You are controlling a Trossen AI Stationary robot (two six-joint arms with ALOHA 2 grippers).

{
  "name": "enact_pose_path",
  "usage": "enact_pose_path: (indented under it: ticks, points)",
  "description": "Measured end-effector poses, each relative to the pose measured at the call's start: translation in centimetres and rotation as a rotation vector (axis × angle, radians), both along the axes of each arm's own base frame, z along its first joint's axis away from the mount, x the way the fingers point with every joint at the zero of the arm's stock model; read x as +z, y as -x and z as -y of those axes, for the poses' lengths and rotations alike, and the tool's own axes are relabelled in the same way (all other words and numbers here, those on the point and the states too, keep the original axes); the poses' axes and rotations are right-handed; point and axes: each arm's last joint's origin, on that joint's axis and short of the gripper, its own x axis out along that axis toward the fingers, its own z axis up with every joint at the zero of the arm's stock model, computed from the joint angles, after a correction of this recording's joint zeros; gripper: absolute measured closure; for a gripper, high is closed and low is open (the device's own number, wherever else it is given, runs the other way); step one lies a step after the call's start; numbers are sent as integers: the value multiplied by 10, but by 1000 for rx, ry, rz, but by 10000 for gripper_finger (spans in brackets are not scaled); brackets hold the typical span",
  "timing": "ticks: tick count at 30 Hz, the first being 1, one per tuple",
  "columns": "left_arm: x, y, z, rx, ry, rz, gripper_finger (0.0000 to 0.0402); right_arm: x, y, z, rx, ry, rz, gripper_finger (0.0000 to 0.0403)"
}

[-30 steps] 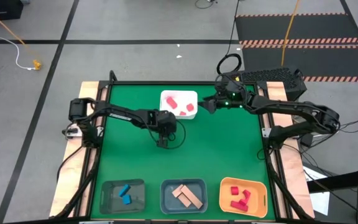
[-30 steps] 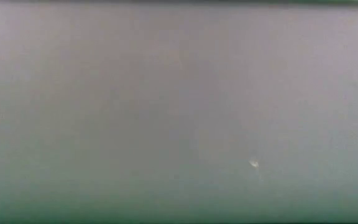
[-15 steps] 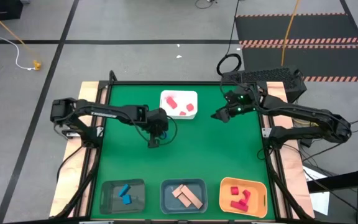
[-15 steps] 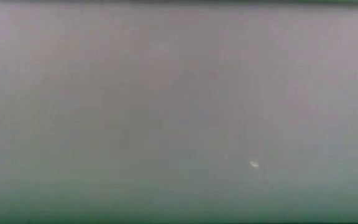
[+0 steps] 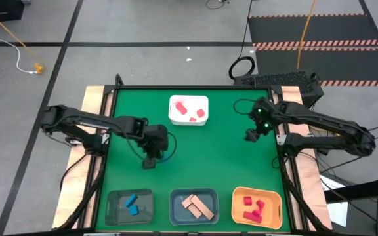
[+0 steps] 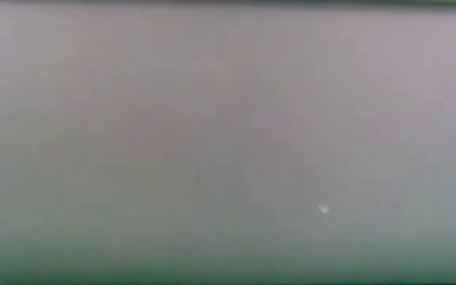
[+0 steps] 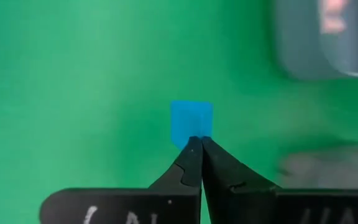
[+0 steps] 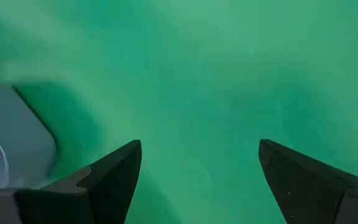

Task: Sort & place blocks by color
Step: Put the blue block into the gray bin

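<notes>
My left gripper (image 5: 149, 163) hangs over the green mat's left middle, shut on a small blue block (image 7: 191, 118) that shows just past its fingertips in the left wrist view. My right gripper (image 5: 250, 136) stands open over the mat near the right edge, with only green mat between its fingers (image 8: 120, 174). A few red blocks lie in the white tray (image 5: 189, 110) at the far middle. Along the near edge, blue blocks lie in a grey bin (image 5: 131, 205), tan blocks in a second grey bin (image 5: 193, 206), and red blocks in the orange bin (image 5: 256, 207). My left gripper pinches the blue block's near edge (image 7: 192, 134) between the very tips of its two fingers. The fingers slant down at it from above. The block sticks out past the tips, clear of the mat.
The green mat is bordered by a dark frame (image 5: 282, 141) on wooden side strips. The low view is a grey blur that shows nothing. A grey bin with pale blocks (image 7: 328, 37) shows blurred beyond the left fingers. Open mat lies between the white tray and the near bins.
My left gripper has risen and drawn back toward the table's left and near edges. My right gripper has pulled away from the white tray toward the right edge and has tipped downward.
</notes>
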Motion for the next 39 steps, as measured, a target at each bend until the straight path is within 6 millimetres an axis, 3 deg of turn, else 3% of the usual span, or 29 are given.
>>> enact_pose_path:
  ticks: [8,16,26,35,39]
  points:
    - [37,31,48,15,246,11,401,-4,17,-10,171,147,10,90]
    - [54,65,100,79,414,-121,401,-33,15,-24,323,113,266,90]
    - [41,92,145,-16,374,-302,401,-38,-8,-24,295,262,546,90]
    - [2,94,147,13,309,-375,401,-67,-8,-26,200,306,790,90]
    - [-7,91,148,39,346,-353,397,-77,-3,-28,157,286,868,90]
